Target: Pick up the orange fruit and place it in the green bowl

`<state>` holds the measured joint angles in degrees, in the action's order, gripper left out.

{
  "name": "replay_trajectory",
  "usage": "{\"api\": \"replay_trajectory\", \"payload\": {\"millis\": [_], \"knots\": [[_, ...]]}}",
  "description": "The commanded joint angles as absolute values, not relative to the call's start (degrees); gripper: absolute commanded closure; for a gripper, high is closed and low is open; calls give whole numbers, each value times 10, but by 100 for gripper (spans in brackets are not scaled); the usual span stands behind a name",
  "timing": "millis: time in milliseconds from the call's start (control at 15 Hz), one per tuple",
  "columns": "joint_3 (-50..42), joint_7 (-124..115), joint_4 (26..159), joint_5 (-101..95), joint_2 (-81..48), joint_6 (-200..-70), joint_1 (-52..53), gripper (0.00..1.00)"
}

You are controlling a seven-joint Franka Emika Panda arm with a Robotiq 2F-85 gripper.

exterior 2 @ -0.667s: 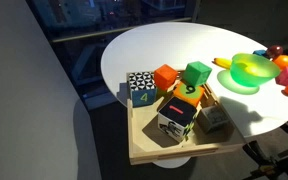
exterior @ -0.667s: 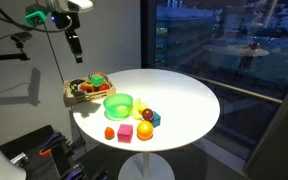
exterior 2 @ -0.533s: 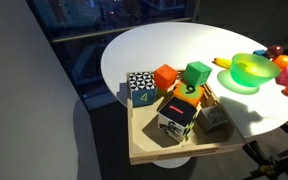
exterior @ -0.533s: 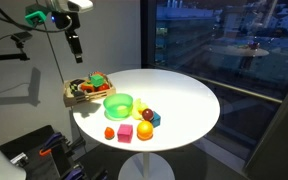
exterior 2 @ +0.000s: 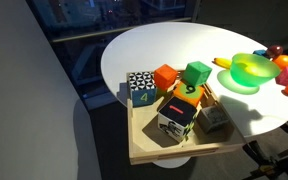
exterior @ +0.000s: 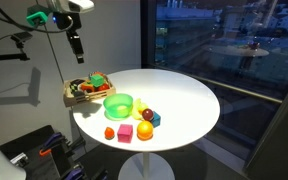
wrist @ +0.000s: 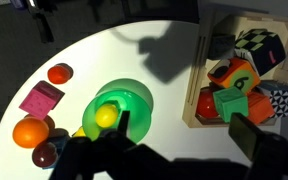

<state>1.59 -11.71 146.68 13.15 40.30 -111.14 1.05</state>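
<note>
The small reddish-orange fruit (exterior: 109, 132) lies near the table's front edge, next to a pink cube (exterior: 126, 132). In the wrist view this orange fruit (wrist: 59, 73) is at upper left, apart from the green bowl (wrist: 134, 95). The bowl (exterior: 118, 104) sits mid-table beside the tray and also shows in an exterior view (exterior 2: 250, 72). A yellow round item (wrist: 105, 117) appears to lie in the bowl. My gripper (exterior: 75, 45) hangs high above the tray's side of the table, far from the fruit. Its fingers (wrist: 189, 135) are open and empty.
A wooden tray of toy cubes (exterior: 84, 88) stands at the table's edge next to the bowl (exterior 2: 174, 105). A larger bright orange fruit (exterior: 145, 130), a dark red fruit (exterior: 147, 115) and a yellow piece (exterior: 139, 108) lie near the bowl. The round white table (exterior: 184, 100) drops off all around.
</note>
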Motion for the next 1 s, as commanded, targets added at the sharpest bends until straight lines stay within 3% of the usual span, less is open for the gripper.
{"api": "replay_trajectory", "payload": {"millis": [0, 933], "knots": [[26, -125, 1458, 116, 390, -1135, -11, 0], [12, -105, 1436, -26, 291, -1171, -67, 0]]}}
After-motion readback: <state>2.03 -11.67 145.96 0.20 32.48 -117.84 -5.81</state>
